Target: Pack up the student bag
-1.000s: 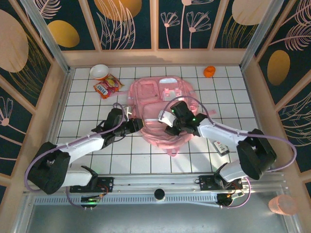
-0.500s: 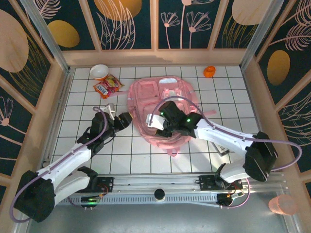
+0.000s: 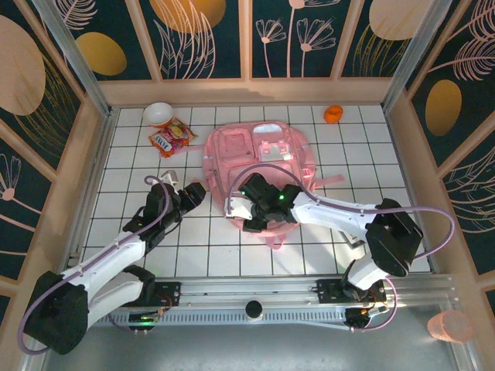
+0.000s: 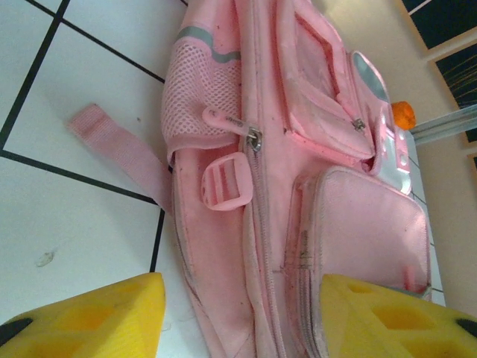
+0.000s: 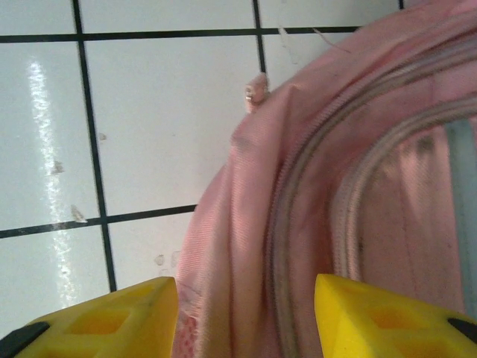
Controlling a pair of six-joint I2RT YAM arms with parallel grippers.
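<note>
Two end effectors work close together at the near-left side of the student bag point(image 3: 263, 154), which lies flat in the middle of the tiled surface point(image 3: 139, 232). My left end effector point(image 4: 238, 309) is released, nothing between its fingers; ahead of it I see a zipper pull point(image 4: 223, 118), a buckle point(image 4: 223, 186) and a loose strap point(image 4: 119, 149). My right end effector point(image 5: 246, 313) is released too, spread over the bag's rounded corner; I cannot tell if it touches. I judge the risk is pinching soft fabric instead of the pull, so that the bag bunches or slides, or the two arms knocking each other. Free tiles lie left and near; farther away a snack packet point(image 3: 171, 139) and a bowl point(image 3: 158, 114) narrow the room beside the wall.
</note>
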